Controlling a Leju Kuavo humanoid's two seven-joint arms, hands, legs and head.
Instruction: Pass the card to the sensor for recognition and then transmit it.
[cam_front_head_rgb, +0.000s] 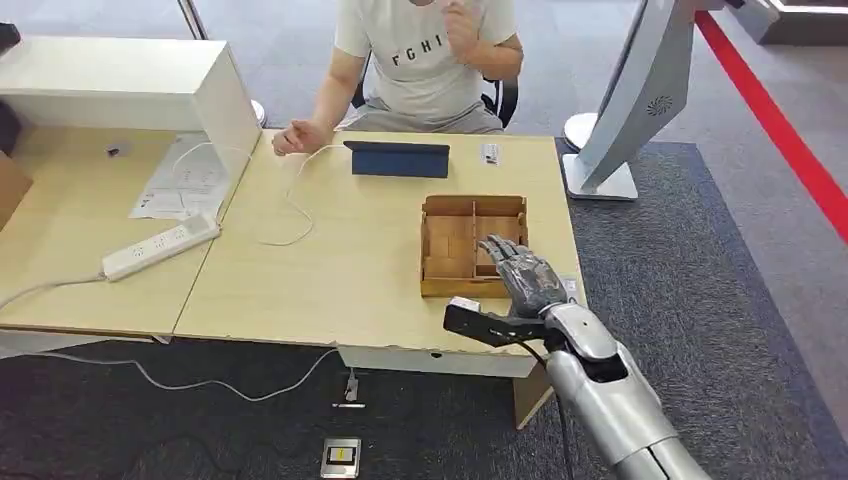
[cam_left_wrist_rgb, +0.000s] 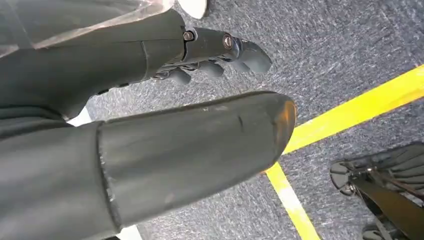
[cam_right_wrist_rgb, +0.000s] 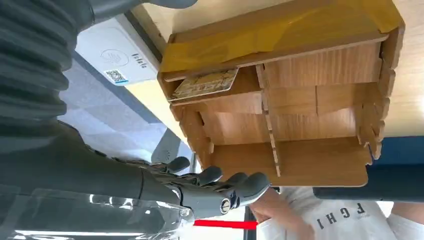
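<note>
Card (cam_right_wrist_rgb: 205, 83) lying flat in one compartment of wooden divided box (cam_front_head_rgb: 472, 244), near right part of light wooden table (cam_front_head_rgb: 330, 270). White sensor (cam_right_wrist_rgb: 117, 59) just beside box. Right hand (cam_front_head_rgb: 525, 277) above box's near right corner, fingers spread, empty. Left hand (cam_left_wrist_rgb: 210, 55) over grey carpet, fingers loosely extended, empty. One person (cam_front_head_rgb: 425, 60) seated on far side.

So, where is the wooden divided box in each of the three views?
Head view: the wooden divided box sits on the table, right of centre, under the right hand.
Left wrist view: not in it.
Right wrist view: it spans the upper centre.
Shared landmark: the person's white shirt.
</note>
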